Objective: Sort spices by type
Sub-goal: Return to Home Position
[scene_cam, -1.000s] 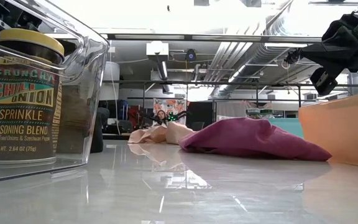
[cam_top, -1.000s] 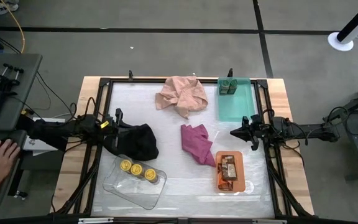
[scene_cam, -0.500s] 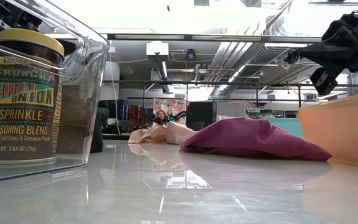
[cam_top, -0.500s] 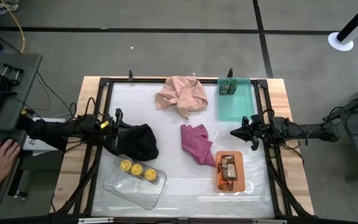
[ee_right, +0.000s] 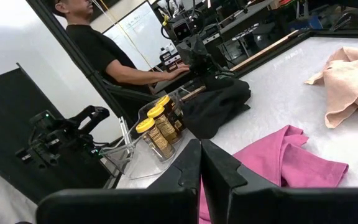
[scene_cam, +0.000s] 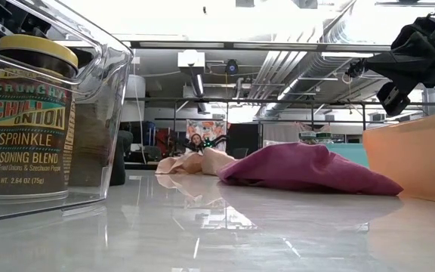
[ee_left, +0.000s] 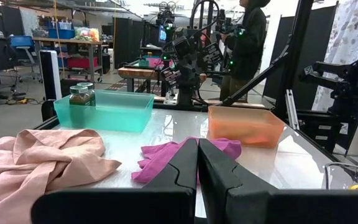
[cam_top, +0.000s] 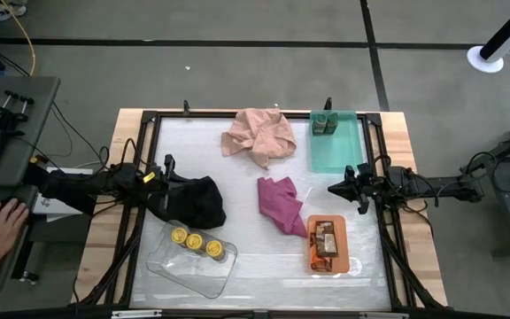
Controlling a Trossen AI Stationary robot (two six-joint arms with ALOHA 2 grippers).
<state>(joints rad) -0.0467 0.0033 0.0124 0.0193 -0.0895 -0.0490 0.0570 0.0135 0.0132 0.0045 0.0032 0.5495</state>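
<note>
The left tool (cam_top: 166, 180), its two dark fingers pressed together and holding nothing, hung at the left edge of the white-topped table (cam_top: 264, 270), over a crumpled black cloth (cam_top: 204, 202). The right tool (cam_top: 334, 188), likewise closed and empty, hung at the right edge between a teal plastic tray (cam_top: 343, 152) and an orange plastic tray (cam_top: 344, 264). Two small dark-green jars (cam_top: 326, 123) stood in the teal tray's far corner. Two flat brown-orange packets (cam_top: 326, 239) lay in the orange tray. Three small round yellow-lidded jars (cam_top: 197, 241) sat in a clear plastic tray (cam_top: 165, 262).

packets (cam_top: 326, 239) indistinct, clear tray (scene_cam: 116, 83) cropped
</note>
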